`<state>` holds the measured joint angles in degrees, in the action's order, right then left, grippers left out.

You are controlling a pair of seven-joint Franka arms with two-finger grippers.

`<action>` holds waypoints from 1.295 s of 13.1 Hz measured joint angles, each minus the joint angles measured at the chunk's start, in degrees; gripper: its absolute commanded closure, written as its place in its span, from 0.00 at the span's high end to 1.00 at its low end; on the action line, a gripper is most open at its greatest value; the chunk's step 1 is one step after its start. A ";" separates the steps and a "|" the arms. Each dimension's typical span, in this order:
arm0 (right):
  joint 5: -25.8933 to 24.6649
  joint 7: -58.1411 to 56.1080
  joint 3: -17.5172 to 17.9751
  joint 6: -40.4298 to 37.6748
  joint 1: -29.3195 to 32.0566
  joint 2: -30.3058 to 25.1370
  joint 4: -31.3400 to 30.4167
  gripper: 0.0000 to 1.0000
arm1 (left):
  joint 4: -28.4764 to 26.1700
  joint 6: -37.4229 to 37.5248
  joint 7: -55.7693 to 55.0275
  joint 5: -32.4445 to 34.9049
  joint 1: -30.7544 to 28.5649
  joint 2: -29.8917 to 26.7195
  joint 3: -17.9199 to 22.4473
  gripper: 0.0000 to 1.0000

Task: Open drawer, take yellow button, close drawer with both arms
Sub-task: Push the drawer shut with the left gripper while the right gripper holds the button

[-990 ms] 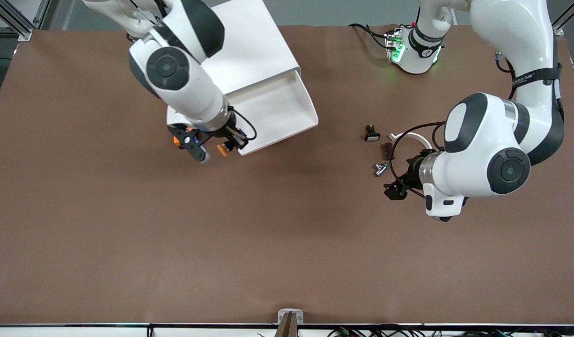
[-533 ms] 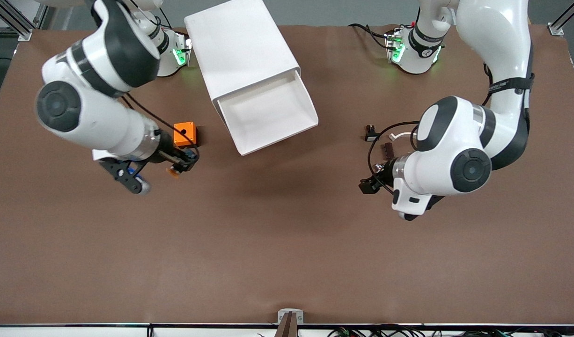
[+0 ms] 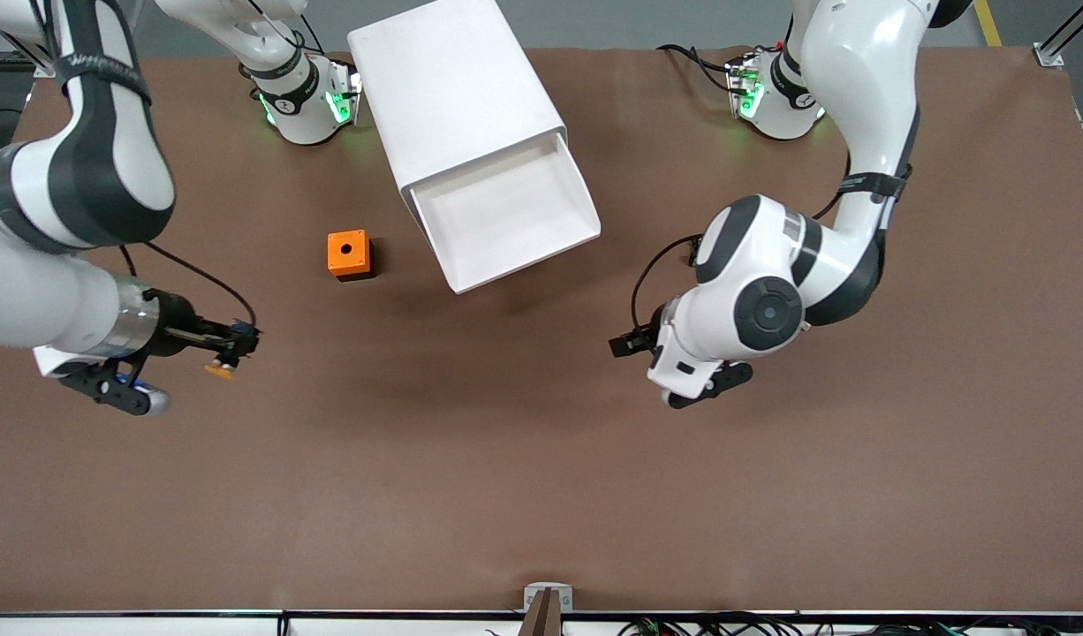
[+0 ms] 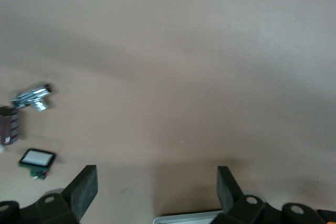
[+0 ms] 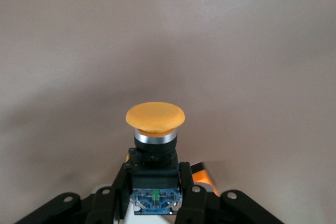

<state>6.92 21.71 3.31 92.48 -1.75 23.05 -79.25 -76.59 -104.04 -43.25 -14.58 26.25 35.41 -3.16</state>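
The drawer (image 3: 506,212) is the top one of the white cabinet (image 3: 458,97); it stands pulled out and its tray looks empty. My right gripper (image 3: 234,343) is shut on the button (image 3: 216,369), over bare table toward the right arm's end. In the right wrist view the button (image 5: 155,129) shows its orange-yellow cap, black body and blue rear clamped in my right gripper (image 5: 155,192). My left gripper (image 3: 619,344) is open and empty over bare table, toward the left arm's end from the drawer. The left wrist view shows its fingers (image 4: 84,190) wide apart around my left gripper (image 4: 155,190).
An orange cube with a round hole (image 3: 348,254) sits on the table beside the drawer, toward the right arm's end. The left wrist view shows a silver metal part (image 4: 32,96), a brown piece (image 4: 8,125) and a small black button with a white face (image 4: 37,158).
My right gripper carried the button from beside the open drawer toward the right arm's end of the table. My left gripper swung toward the middle, away from the small parts.
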 measured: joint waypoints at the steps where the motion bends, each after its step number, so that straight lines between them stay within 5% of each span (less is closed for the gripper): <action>1: 0.00 -4.40 -1.79 0.40 -0.02 1.09 -0.10 0.00 | -0.41 -1.08 0.88 0.00 0.81 0.00 -0.09 1.00; 8: 0.00 -24.57 -9.93 14.35 0.00 10.88 -2.12 0.00 | -1.35 -7.09 3.66 0.67 7.27 1.06 -0.24 1.00; 17: 0.01 -29.28 -11.00 30.64 0.02 18.23 -8.84 0.01 | -2.94 -3.89 -9.62 0.69 15.66 0.88 -0.49 1.00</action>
<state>6.93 -7.57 -7.69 123.12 -1.73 41.28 -88.09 -79.53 -107.93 -52.87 -13.89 41.91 36.29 -3.65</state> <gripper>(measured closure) 0.590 0.000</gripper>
